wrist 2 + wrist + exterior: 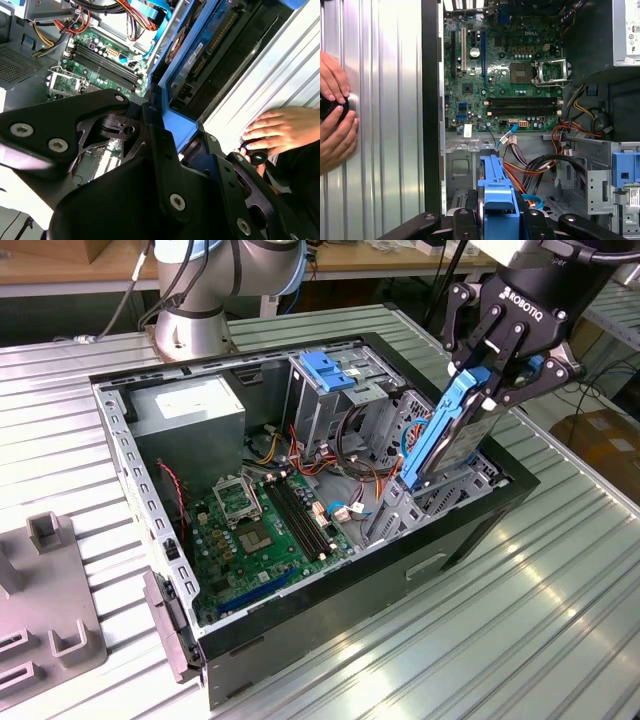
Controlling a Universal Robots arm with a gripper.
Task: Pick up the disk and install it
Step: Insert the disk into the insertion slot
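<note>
So, the gripper (488, 388) is clamped on the blue-bracketed disk (440, 435). It holds the disk tilted, with the lower end down inside the open PC case (330, 605) at the exterior view's right end. The motherboard (262, 530) lies left of the disk, with the grey power supply (190, 410) at the far left corner. In the second wrist view, a person's hand (280, 131) rests on the ribbed table (520, 620) beside the case.

Exterior view high, oblique; both wrist views close (motherboard (505, 65) shared).
</note>
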